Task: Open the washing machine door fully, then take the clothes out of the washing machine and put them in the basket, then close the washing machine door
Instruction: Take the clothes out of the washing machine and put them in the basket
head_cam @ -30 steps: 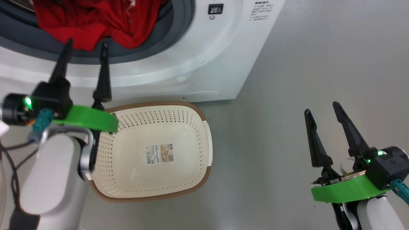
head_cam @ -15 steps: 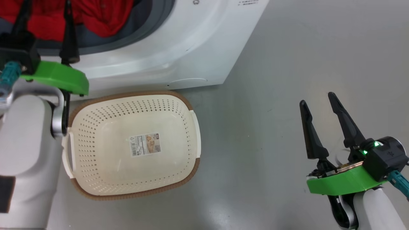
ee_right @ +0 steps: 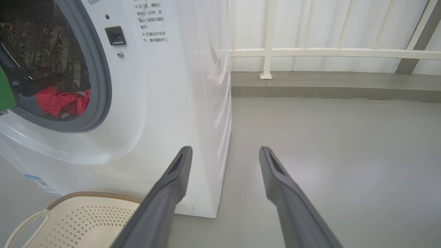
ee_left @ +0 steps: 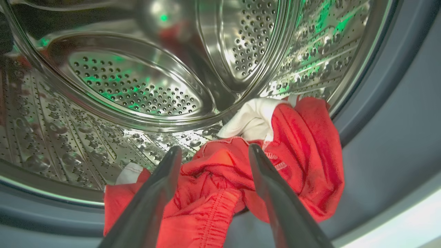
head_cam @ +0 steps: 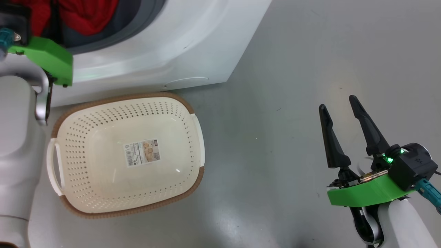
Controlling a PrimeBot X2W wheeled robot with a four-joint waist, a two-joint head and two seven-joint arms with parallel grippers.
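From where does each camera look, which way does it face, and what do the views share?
Head view: from the head, down on the basket and washing machine; left forearm, open right tool.
Left wrist view: into the drum, at the clothes; open left tool.
Right wrist view: along the floor past the machine; right tool.
Shared: the clothes.

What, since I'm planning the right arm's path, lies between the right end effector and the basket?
Just bare grey floor, seen in the head view; nothing stands between the right end effector and the basket.
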